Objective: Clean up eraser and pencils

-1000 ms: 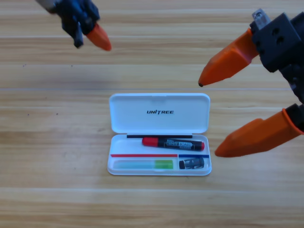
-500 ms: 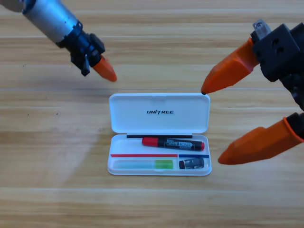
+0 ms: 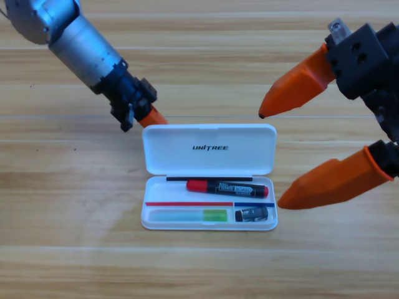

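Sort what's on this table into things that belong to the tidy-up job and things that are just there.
Job:
eraser, lower right compartment of the case
red-capped marker, upper compartment
green pen, lower left compartment
white case, lid open
left gripper, at the lid's upper left corner

Just there:
right gripper, waiting open beside the case
wooden table

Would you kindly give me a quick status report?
Left gripper at lid's top-left corner. Right gripper open beside the case. Eraser, marker and pen inside. Nothing in the way.

Left gripper (image 3: 153, 118) reaches down-right; right gripper (image 3: 280, 159) waits, fingers (image 3: 298, 86) spread.
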Tool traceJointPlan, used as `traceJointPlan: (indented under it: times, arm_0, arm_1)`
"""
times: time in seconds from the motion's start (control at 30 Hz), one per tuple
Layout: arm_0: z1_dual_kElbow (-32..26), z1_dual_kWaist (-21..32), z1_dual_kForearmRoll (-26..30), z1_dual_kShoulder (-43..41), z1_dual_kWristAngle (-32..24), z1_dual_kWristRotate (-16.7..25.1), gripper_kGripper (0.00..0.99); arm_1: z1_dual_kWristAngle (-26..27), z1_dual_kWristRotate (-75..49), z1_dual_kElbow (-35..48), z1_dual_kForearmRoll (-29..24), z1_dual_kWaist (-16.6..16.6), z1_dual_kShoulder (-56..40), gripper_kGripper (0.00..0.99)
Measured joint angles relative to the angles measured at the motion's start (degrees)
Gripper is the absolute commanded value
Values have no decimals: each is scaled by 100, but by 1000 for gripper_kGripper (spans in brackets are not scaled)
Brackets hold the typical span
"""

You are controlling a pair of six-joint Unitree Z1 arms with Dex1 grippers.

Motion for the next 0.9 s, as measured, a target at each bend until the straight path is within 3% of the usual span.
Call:
traceJointPlan:
  times: [0.53, 0.9]
  arm_0:
    - [272, -283, 0, -35, -75, 50, 0]
    - [638, -483, -4, -488, -83, 50, 0]
  arm_1:
    - [1, 0, 0, 0, 0, 35, 917]
    - [1, 0, 0, 0, 0, 35, 917]
